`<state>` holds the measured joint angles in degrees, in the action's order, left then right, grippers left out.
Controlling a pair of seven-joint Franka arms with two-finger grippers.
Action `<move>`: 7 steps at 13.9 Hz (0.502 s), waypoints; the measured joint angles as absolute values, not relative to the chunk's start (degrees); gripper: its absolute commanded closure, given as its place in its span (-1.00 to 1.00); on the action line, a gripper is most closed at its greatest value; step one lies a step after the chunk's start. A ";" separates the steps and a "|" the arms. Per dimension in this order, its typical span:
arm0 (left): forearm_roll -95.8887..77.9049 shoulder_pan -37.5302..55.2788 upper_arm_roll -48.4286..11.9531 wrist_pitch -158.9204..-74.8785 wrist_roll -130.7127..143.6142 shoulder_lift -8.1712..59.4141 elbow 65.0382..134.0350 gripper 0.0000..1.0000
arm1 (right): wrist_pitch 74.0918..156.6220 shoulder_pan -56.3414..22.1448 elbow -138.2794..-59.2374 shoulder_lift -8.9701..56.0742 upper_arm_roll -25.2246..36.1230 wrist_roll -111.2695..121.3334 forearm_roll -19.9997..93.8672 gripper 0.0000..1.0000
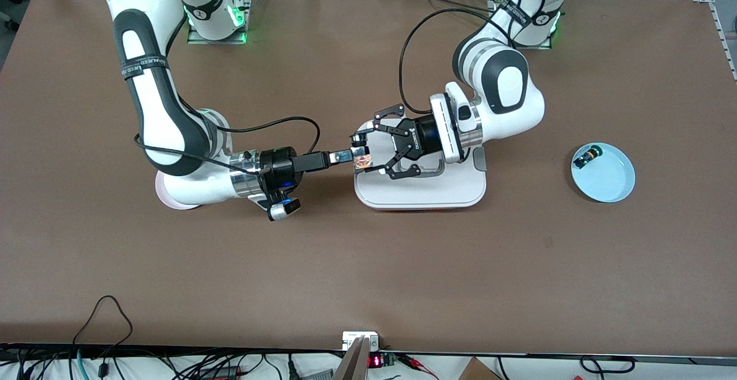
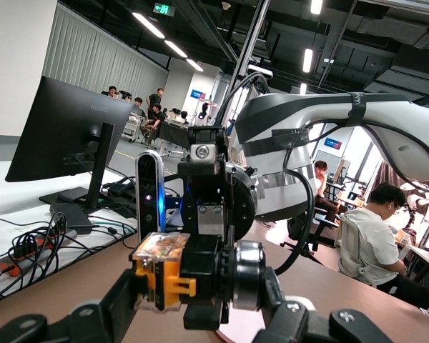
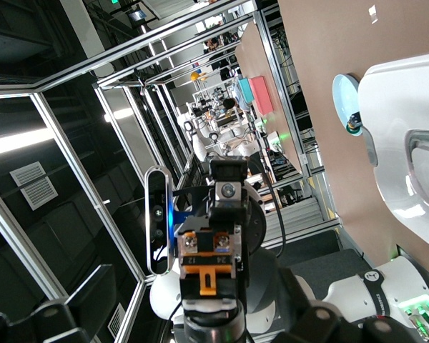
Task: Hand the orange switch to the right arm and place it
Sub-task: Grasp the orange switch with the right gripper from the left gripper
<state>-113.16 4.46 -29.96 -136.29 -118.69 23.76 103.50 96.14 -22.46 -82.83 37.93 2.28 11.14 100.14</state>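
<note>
The orange switch (image 1: pixel 361 162) hangs in the air between both grippers, over the end of a white tray (image 1: pixel 420 191). My right gripper (image 1: pixel 352 155), with slim straight fingers, is open at the switch's black middle. My left gripper (image 1: pixel 368 152), the splayed claw, has one finger against the orange end and the other against the silver-ringed black end. In the left wrist view the switch (image 2: pixel 161 275) lies crosswise between my left gripper's (image 2: pixel 200 299) fingers. In the right wrist view the switch (image 3: pixel 213 261) stands on end above my right gripper (image 3: pixel 211 309).
A light blue plate (image 1: pixel 611 183) sits toward the left arm's end of the table with a small black cylindrical part (image 1: pixel 587 155) on it. A pale pink disc (image 1: pixel 167 198) lies partly hidden under the right arm. A cable loops over the table near the right wrist.
</note>
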 measured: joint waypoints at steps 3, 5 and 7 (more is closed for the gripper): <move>-113.16 4.46 -29.94 -136.29 -118.69 23.76 103.50 1.00 | 96.14 -22.78 -82.83 38.14 2.28 11.14 100.15 -0.84; -113.16 4.46 -29.94 -136.29 -118.69 23.76 103.50 1.00 | 96.14 -22.87 -82.83 38.31 2.27 11.22 100.16 -0.49; -113.16 4.47 -29.94 -136.29 -118.69 23.76 103.50 1.00 | 96.14 -22.89 -82.83 38.45 2.27 11.95 100.19 0.27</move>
<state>-113.16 4.47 -29.94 -136.29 -118.69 23.76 103.50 96.14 -22.89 -82.83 38.45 2.27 11.95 100.19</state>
